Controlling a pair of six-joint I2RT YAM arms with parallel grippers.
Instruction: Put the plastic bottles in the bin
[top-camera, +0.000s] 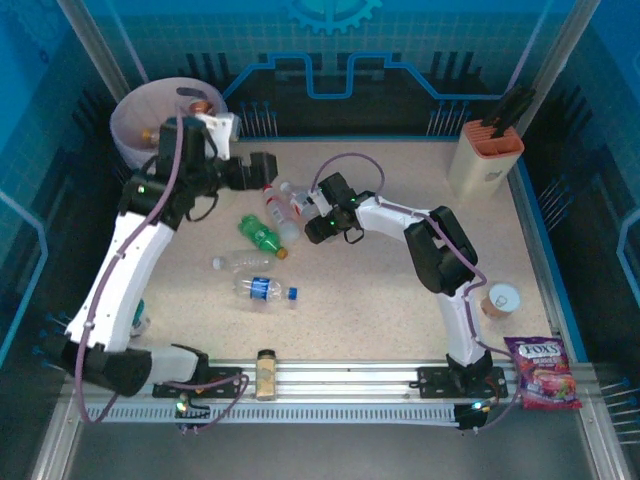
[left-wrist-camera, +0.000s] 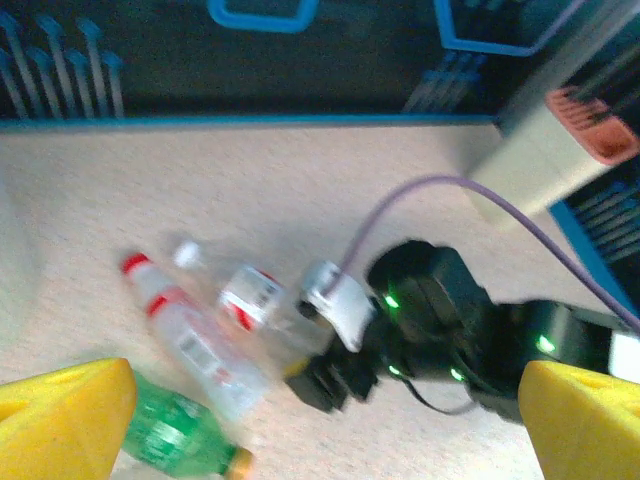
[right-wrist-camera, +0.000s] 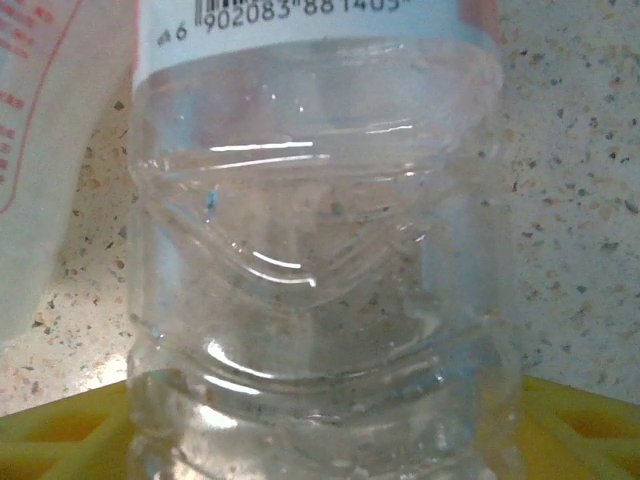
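Bin (top-camera: 118, 135): round and cream with a pale liner, at the 10 o'clock corner of the bench (top-camera: 380, 310); several binned bottles (top-camera: 196, 103) lie inside.
Left claw (top-camera: 265, 170): released, its yellow fingers (left-wrist-camera: 60, 415) spread wide with nothing between them, at 4 o'clock of the bin, near it.
Right claw (top-camera: 318, 212): low over the bench at 11 o'clock of centre, jaws either side of the labelled bottle; cannot tell whether they are clenched on it.
Labelled bottle (top-camera: 298, 203): clear with a red-and-white label, lying on the bench; its ribbed body is close up in the right wrist view.
Red-capped bottle (top-camera: 280, 215): clear, lying just at 9 o'clock of the labelled bottle.
Green bottle (top-camera: 260, 234): lying at 7 o'clock of the red-capped bottle, touching or nearly so.
Plain clear bottle (top-camera: 235, 262): lying at 7 o'clock of the green bottle.
Blue-label bottle (top-camera: 262, 290): lying at 6 o'clock of the green bottle, apart from it.
Amber jar (top-camera: 266, 373): upright on the rail at the near edge.
Beige box (top-camera: 487, 155): orange-topped, at the 2 o'clock corner.
Paper cup (top-camera: 500, 298): at 4 o'clock by the right edge.
Sweets bag (top-camera: 542, 372): at the 5 o'clock corner.
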